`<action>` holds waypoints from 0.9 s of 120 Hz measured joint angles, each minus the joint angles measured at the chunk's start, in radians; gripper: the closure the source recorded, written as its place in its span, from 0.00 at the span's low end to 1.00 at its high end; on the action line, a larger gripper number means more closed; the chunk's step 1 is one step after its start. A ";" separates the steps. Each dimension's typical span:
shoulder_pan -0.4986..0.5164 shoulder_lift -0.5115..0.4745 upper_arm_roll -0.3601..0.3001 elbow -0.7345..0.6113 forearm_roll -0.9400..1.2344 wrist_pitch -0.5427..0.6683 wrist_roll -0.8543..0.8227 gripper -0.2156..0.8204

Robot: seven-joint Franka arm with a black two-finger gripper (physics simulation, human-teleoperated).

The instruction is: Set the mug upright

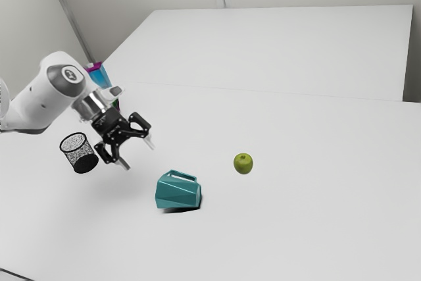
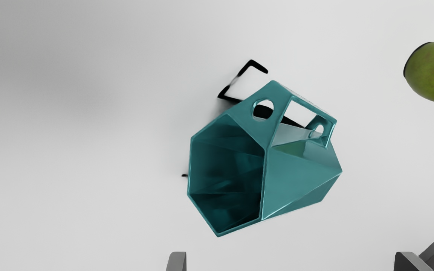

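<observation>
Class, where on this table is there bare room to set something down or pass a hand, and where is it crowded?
Bare table lies past the green apple, toward the exterior view's right; a smaller gap separates apple and teal mug. It is crowded at the exterior view's left, where the arm, gripper, mesh cup and blue object cluster.

You have a green apple (image 1: 243,164) on the white table (image 1: 316,228), right of centre in the exterior view. At its left, a black mesh cup (image 1: 77,152); farther, a blue-and-magenta object (image 1: 100,76), partly hidden.
</observation>
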 joint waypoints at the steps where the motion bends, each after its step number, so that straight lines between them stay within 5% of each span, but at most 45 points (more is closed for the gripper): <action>1: 0.001 0.004 0.000 -0.001 -0.004 0.000 -0.001 0.21; 41: -0.020 0.157 -0.009 -0.004 -0.151 0.024 -0.016 0.21; 90: -0.024 0.219 -0.056 -0.002 -0.291 0.047 -0.024 0.21; 108: -0.027 0.215 -0.062 0.004 -0.294 0.055 -0.027 0.57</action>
